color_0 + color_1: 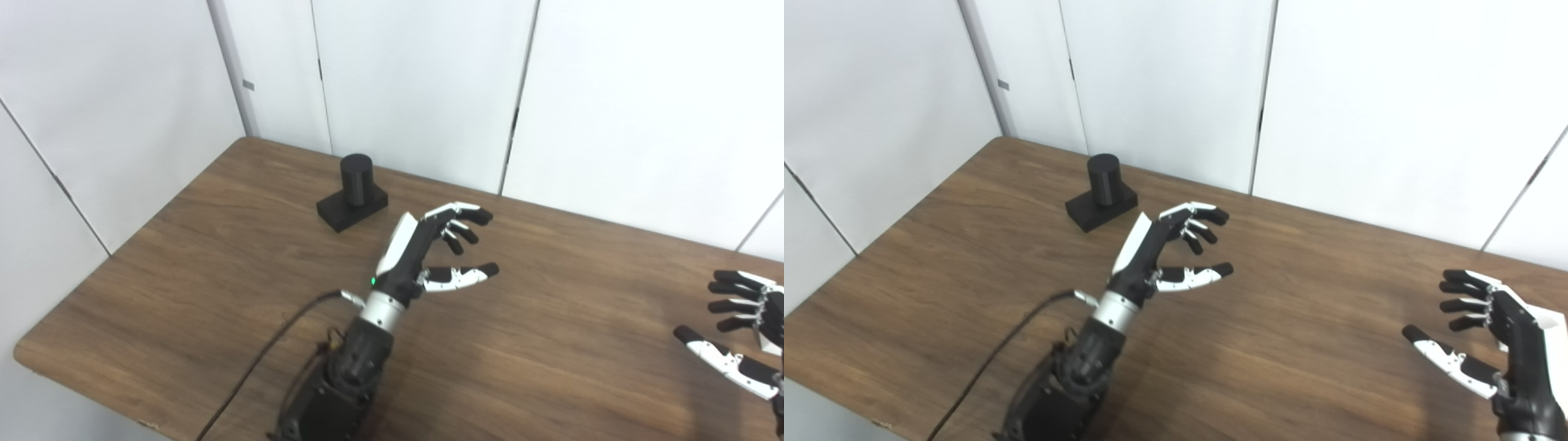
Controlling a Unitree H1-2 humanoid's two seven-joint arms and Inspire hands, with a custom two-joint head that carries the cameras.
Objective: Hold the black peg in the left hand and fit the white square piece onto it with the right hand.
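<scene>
— How is the light?
— Bright and even, from above; the white wall panels look nearly washed out.
— Shadows?
— Soft ones only — a faint dark patch on the wooden table beneath the left hand, another at the foot of the black peg.
— Sharpness?
— Mildly soft all over, with some grain. The table's sheen is dull, without hard glare. The straight panel seams lean outward toward the edges.

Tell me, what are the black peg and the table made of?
The black peg looks like matte plastic: dull, even black with no shine, though I can't be sure. The table looks like wood or wood-look laminate: brown grain streaks run along its smooth top.
</scene>
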